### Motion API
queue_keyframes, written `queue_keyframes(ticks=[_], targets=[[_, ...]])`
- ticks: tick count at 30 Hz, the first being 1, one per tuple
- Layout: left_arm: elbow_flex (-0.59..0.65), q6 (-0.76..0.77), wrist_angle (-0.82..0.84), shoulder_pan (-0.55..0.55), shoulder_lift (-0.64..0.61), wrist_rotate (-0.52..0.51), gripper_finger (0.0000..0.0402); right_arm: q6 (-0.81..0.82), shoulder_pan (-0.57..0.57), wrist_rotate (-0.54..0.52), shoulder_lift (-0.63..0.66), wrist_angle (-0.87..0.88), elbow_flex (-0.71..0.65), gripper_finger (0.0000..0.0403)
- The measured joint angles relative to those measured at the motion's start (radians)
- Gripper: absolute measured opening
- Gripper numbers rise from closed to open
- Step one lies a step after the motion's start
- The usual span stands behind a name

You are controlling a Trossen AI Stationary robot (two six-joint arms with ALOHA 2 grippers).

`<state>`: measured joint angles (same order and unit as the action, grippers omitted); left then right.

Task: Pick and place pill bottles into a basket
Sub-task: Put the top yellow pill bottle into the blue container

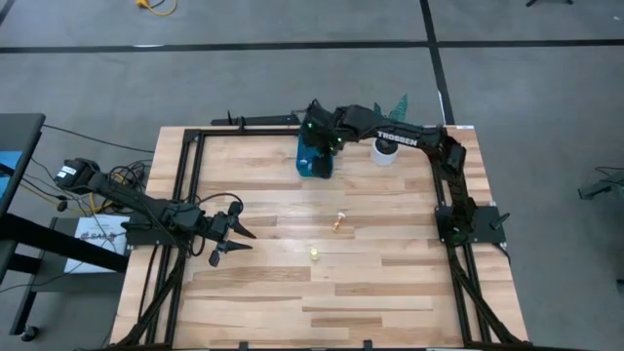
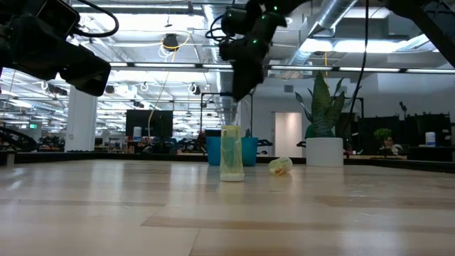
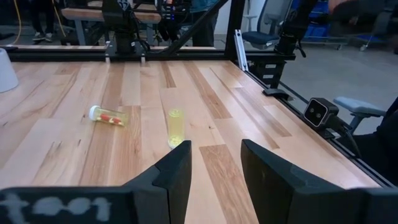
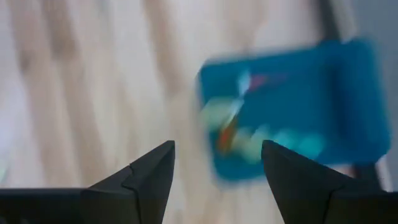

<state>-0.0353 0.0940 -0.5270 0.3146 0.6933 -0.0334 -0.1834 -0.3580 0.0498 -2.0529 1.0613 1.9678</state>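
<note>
A: On the left, the left gripper waits near the table edge, its fingers apart and holding nothing.

B: In the middle stand a tiny see-through yellow pill bottle and a fallen one with orange pills.

A: At the back, the right gripper hangs spread over the small bright-blue plastic basket.

B: Careful! A clumsy grab might knock the standing bottle over, and it could roll away.

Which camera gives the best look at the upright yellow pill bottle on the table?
The low view: the upright yellow bottle stands close and central. Left wrist view shows it smaller; high view, a speck; right wrist view, nothing.
</note>
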Motion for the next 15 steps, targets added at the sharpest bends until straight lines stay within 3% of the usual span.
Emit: queue_keyframes(ticks=[6,12,15], targets=[[0.000,0.003,0.030,0.000,0.000,0.000,0.0128,-0.031,0.081,0.019,0.000,0.289,0.008,0.0235],[0.000,0.015,0.086,0.000,0.000,0.000,0.0128,-0.064,0.181,0.062,-0.001,0.306,-0.020,0.0235],[0.000,0.129,0.103,0.000,0.000,0.006,0.0128,-0.089,0.213,0.064,0.000,0.306,-0.036,0.0235]])
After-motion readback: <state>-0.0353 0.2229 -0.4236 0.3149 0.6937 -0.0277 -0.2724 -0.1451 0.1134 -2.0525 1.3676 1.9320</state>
